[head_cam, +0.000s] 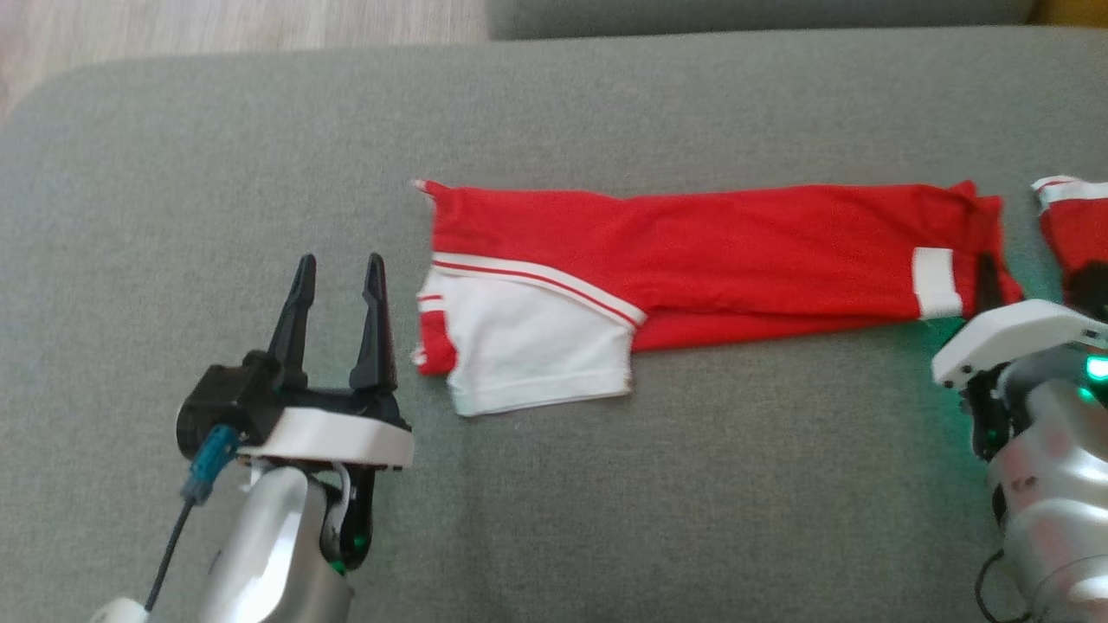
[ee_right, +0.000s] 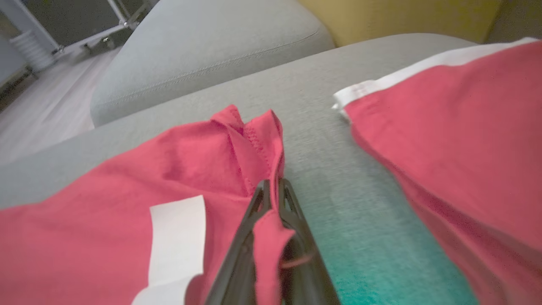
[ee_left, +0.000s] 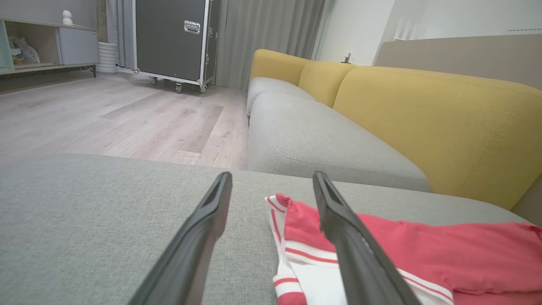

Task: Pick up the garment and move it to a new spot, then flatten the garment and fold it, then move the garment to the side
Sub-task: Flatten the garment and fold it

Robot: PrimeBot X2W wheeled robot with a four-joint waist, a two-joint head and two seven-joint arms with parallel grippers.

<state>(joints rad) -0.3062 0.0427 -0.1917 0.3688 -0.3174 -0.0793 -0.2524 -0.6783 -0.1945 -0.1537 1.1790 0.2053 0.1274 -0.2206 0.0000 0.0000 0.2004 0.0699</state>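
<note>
Garment (head_cam: 736, 251): red with white trim, laid as a long narrow strip across the middle of the grey cushion (head_cam: 606, 502), left to right, well clear of the front and back edges. Right gripper (ee_right: 273, 185) is clamped on the hem at the strip's right end, with fabric pinched between its fingers. Left gripper (head_cam: 339, 260) is spread wide and empty, just beside the strip's left end by the white panel, not touching.

Reads as the fold step. Left should stay open and empty. Right alone should bring the right end over toward the left end with edges aligned and light tension so nothing twists. Second red piece (head_cam: 1073, 225) sits near the cushion's right edge. Can't tell if it's the same garment, so keep clear.
</note>
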